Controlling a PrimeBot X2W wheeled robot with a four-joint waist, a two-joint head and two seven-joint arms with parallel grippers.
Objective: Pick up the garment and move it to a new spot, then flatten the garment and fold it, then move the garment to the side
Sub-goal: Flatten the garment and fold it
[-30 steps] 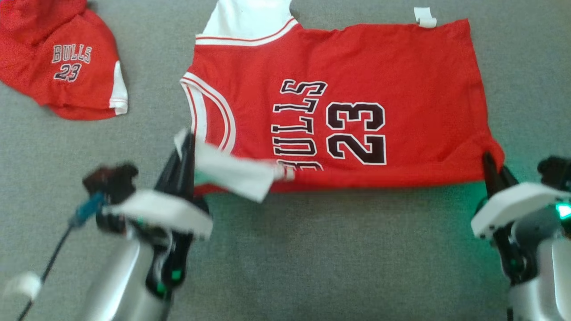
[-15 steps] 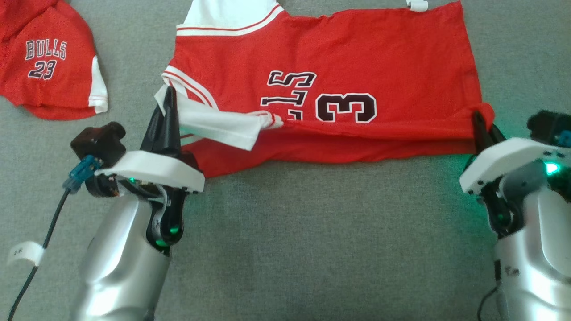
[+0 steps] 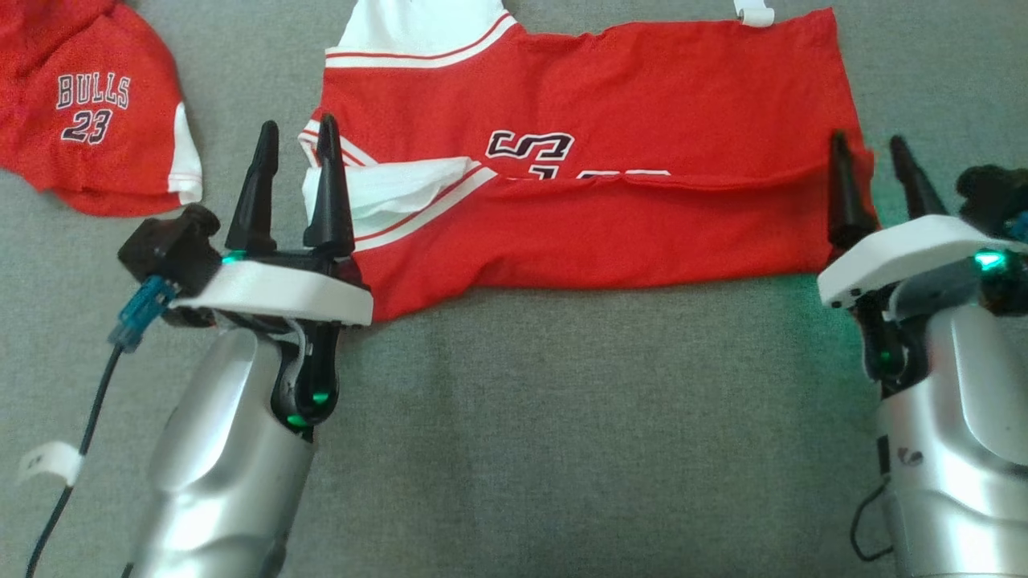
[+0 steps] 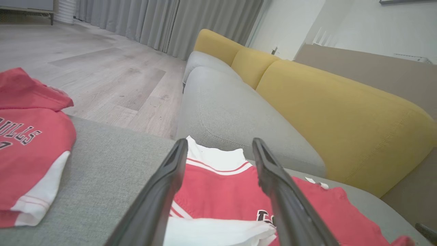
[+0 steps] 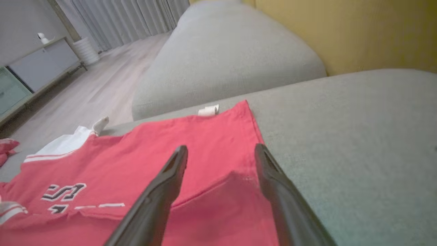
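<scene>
Left gripper [image 3: 298, 127]: two long, dark, tapered fingers stand spread, nothing between them. In the head view the inner finger overlies the jersey [image 3: 642, 104] at its white-trimmed armhole; the outer one stands over bare cushion [image 3: 562, 441]. In the left wrist view the same gripper [image 4: 220, 141] frames the jersey [image 4: 218, 194] collar, with white fabric bunched beneath.

Right gripper [image 3: 867, 139]: fingers likewise spread and empty. The inner finger lies over the jersey's hem corner, the outer over cushion. The right wrist view shows that gripper [image 5: 221, 147] above a soft ridge in the jersey [image 5: 170, 150].

Jersey: red knit, white piping, black outlined lettering. It lies on the grey woven sofa seat, spanning the space between both grippers. Its near long edge is folded up over the front, forming a smooth band that hides most of the print; an "S" and thin slivers of digits show. A small white curled tag [image 3: 755, 14] sits at the far edge.

Another red garment [image 3: 96, 152], marked "BULLS 23", lies crumpled at far left, apart from the jersey. Yellow backrest [image 4: 341, 112], padded and rounded, rises behind the seat.
</scene>
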